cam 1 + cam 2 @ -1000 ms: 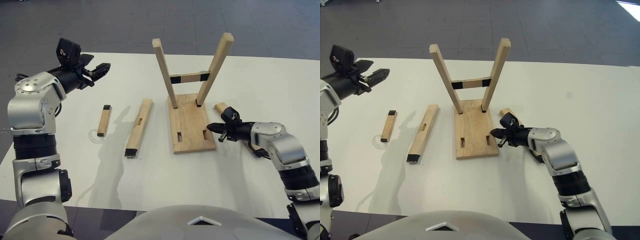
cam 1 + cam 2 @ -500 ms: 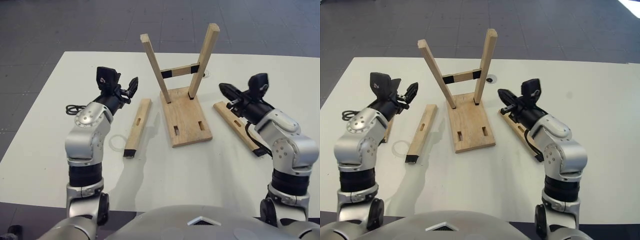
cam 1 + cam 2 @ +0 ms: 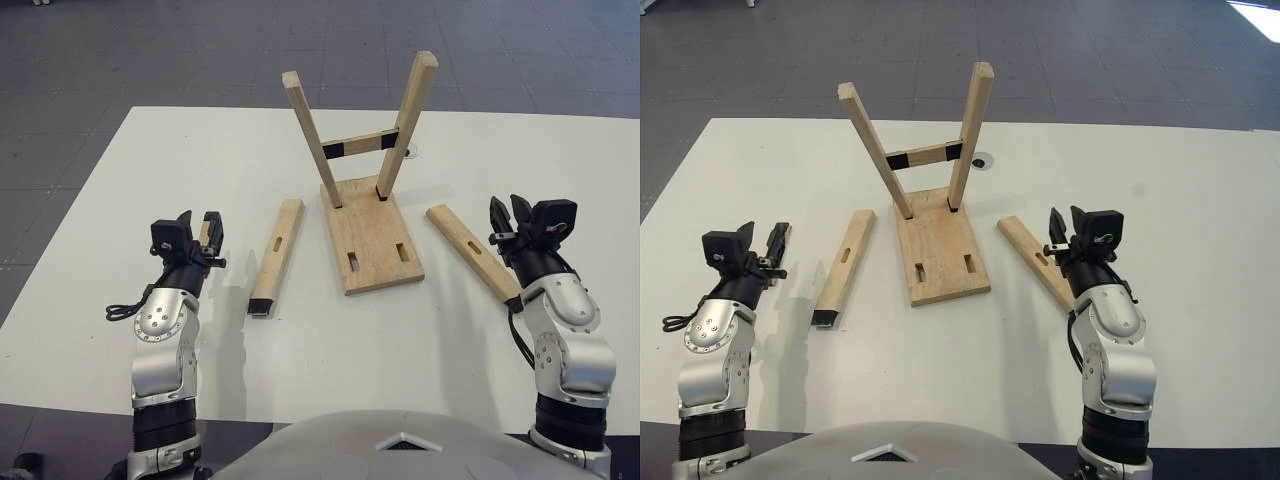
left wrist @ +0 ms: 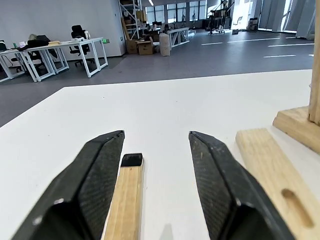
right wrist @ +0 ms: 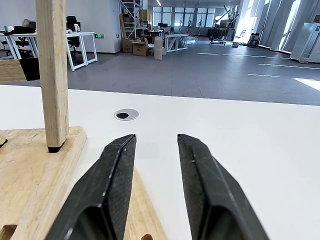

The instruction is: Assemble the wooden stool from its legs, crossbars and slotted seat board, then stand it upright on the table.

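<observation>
The build is sitting half done, two legs (image 3: 310, 135) standing in the seat board (image 3: 375, 240) on the table (image 3: 320, 345), while the left gripper (image 4: 156, 135) is hovering open over the short crossbar (image 4: 127, 195) and the right gripper (image 3: 507, 208) is hovering open over a loose leg (image 3: 465, 245), each probably needing to lower and close next.

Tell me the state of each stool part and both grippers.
Seat board: flat, two slots empty.
Fitted legs: upright in board, joined by fitted crossbar.
Left loose leg: lying flat.
Right loose leg: lying flat.
Loose crossbar: lying flat.
Left gripper: open.
Right gripper: open.
</observation>
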`<action>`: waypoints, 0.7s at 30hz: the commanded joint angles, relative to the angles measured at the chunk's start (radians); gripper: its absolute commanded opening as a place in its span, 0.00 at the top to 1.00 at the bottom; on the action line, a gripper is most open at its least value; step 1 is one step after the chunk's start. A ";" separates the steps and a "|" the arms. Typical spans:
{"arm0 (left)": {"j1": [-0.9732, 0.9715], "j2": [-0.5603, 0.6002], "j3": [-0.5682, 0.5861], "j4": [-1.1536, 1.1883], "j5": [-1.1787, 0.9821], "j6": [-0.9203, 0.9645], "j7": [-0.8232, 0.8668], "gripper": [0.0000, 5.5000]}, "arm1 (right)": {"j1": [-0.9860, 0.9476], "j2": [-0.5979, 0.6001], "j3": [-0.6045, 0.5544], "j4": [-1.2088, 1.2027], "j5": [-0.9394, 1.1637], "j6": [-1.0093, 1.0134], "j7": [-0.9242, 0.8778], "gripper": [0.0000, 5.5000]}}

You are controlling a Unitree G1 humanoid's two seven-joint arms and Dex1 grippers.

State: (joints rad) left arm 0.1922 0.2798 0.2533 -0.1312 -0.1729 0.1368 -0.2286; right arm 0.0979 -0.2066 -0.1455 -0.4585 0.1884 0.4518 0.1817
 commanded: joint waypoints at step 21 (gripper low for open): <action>-0.086 0.071 0.043 0.198 -0.052 0.259 -0.004 0.76 | -0.031 -0.033 0.005 0.024 0.019 0.054 0.009 0.72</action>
State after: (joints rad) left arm 0.1136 0.3822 0.2877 0.0571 -0.2322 0.3912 -0.2690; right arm 0.0871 -0.2356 -0.1203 -0.4462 0.1941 0.4855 0.1958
